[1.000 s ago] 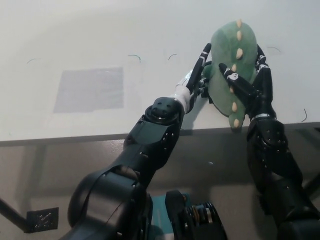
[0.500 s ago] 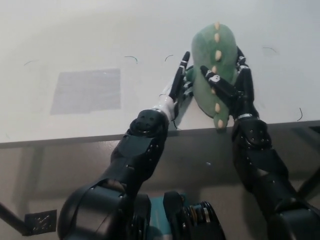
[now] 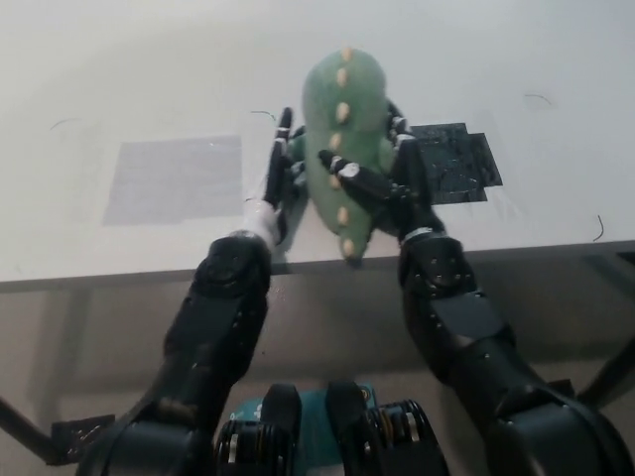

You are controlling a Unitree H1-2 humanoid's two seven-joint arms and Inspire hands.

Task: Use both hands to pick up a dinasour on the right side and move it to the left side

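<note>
Green plush dinosaur (image 3: 342, 129), one item, head view: soft fabric body with a row of cream spikes running down its back, tail end pointing toward the table's near edge. It sits clamped between the two hands above the white table (image 3: 149, 69), near the middle of the picture, between a grey rectangular patch (image 3: 177, 177) on its left and a dark square mat (image 3: 458, 159) on its right. Whether its underside touches the tabletop cannot be told.

Left hand (image 3: 278, 174): pressed flat against the dinosaur's left flank, fingers extended upward along the plush and close together, bearing on the toy from the side.

Right hand (image 3: 382, 183): black, set against the dinosaur's right flank, with one finger laid across the back of the body among the spikes and the others reaching up behind it; fingers curled around the toy.

Table: pale surface with a few thin dark curved marks scattered across it; its front edge runs across the picture just below the dinosaur's tail.
</note>
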